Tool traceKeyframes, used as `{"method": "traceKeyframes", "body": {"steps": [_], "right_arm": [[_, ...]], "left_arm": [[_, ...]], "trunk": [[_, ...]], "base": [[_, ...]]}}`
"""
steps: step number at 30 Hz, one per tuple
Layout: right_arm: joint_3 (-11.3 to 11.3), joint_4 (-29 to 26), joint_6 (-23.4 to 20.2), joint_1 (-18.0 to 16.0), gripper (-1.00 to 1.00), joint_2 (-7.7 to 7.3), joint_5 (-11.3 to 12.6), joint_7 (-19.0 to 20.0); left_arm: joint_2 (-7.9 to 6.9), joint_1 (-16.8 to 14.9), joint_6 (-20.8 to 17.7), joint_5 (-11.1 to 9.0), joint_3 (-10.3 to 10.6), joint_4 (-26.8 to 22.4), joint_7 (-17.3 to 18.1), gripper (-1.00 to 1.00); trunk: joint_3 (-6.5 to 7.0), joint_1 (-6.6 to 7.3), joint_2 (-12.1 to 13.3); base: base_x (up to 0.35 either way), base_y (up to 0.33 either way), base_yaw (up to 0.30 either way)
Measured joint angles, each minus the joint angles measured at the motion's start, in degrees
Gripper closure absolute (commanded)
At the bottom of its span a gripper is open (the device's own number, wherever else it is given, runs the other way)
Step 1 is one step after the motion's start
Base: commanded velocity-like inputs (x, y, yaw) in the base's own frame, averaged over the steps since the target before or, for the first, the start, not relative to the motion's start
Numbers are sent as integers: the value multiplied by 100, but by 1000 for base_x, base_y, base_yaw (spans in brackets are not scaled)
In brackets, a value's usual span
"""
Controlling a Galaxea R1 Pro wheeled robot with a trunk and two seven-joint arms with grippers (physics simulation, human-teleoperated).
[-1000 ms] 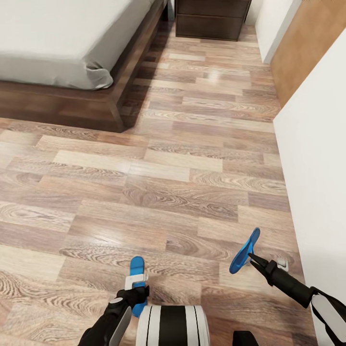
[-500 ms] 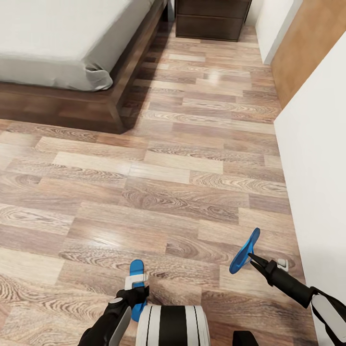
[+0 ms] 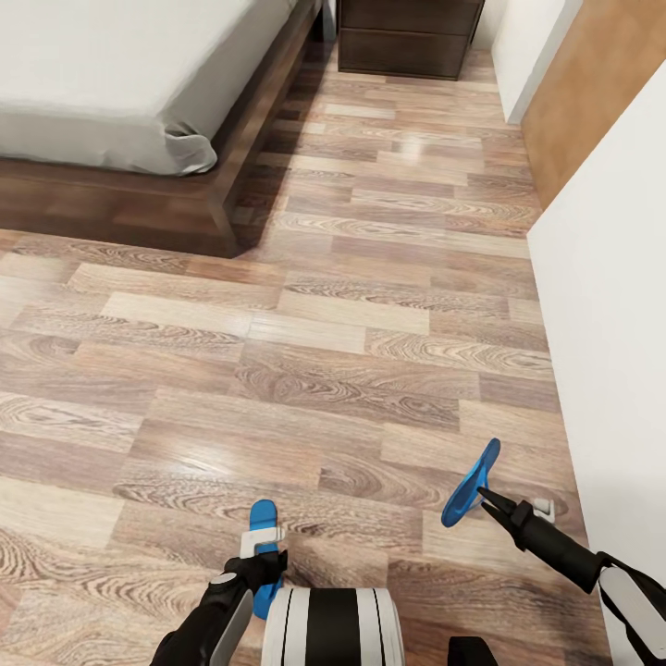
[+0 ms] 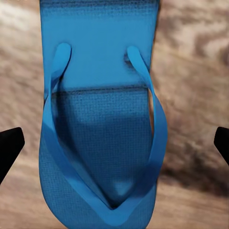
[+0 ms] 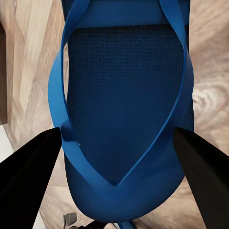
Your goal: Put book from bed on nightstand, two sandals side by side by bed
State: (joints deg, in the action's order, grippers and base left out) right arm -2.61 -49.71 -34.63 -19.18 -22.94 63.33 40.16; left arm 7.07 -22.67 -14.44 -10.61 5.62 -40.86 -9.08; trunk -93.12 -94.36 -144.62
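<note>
We look down over a light wood-plank floor (image 3: 351, 370) with the near corner of the bed (image 3: 139, 92) at the upper left, its pale mattress drooping over the dark wooden frame. Past the bed's foot, against the far wall, stands a dark-brown nightstand (image 3: 407, 37). A white wall (image 3: 601, 305) runs down our right side and leaves a floor corridor between it and the bed; nothing lies on the planks in that stretch.

Both arms are held low and close to our trunk. The left gripper (image 3: 264, 566) points forward and down, and the left sandal (image 3: 264, 518) sticks out flat ahead of it, just above or on the floor; we cannot tell which. In the left wrist view this sandal (image 4: 102, 119) lies between two black fingertips (image 4: 9, 148) that stand wide of its edges, so whether the jaws actually pinch it is unclear to us.

The right arm reaches forward from the lower right, and the right gripper (image 3: 486, 499) meets the right sandal (image 3: 472, 483), which hangs tilted on edge, clear of the planks, near the wall. In the right wrist view the sandal (image 5: 126, 109) sits between the black fingers (image 5: 28, 176), and it appears clamped at its sides
</note>
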Motion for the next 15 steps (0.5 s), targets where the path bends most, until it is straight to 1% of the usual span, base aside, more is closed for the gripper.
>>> {"method": "traceKeyframes", "body": {"steps": [2,6,7,12,15], "right_arm": [[13,3,8,0,100,22,-6,-6],[14,4,12,3,100,168,-18,-7],[13,4,12,3,100,173,-15,-6],[13,5,16,3,100,193,-18,6],[12,4,13,1,100,199,-8,8]], "left_arm": [[0,0,0,-5,0,1,5,-100],[0,0,-6,-11,0,1,8,-100],[0,0,-7,-12,0,1,8,-100],[0,0,-9,-13,2,8,9,-100],[0,0,-5,-12,5,9,9,-100]], "trunk": [[0,0,0],[0,0,0],[0,0,0],[-110,-13,-7],[-111,-13,-7]], "base": [[0,0,0],[0,0,0],[0,0,0],[0,0,0],[0,0,0]]}}
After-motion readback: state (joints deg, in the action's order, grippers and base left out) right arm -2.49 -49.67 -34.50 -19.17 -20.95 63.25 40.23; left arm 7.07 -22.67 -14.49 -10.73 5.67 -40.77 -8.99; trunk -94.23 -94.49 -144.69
